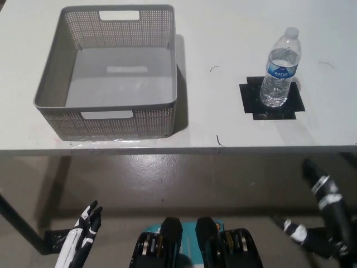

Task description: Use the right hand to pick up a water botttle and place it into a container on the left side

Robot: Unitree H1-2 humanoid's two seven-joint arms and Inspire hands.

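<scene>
Start of task, nothing grasped. My black right hand (326, 192) low, near right, below white desk (212, 120) edge, fingers spread, empty. White left hand (83, 231) rests near left, open. Clear plastic water bottle (280, 68) upright on black tape square (271, 100), far right; grey perforated basket (106, 72) empty, left. Next: raise right hand, reach bottle's side.

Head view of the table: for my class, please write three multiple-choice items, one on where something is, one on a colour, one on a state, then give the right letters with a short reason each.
1. Where does the water bottle stand?
A. inside the basket
B. on a black tape square on the table
C. on the floor

2. What colour is the basket?
A. grey
B. red
C. yellow

3. What is the state of the basket?
A. full of bottles
B. tipped on its side
C. upright and empty

Answers:
1 B: the bottle stands upright on the black tape square, right of the basket.
2 A: its perforated walls and floor are grey.
3 C: its bare floor shows, and nothing lies in it.

The right hand and left hand both hang below the table edge.
</scene>
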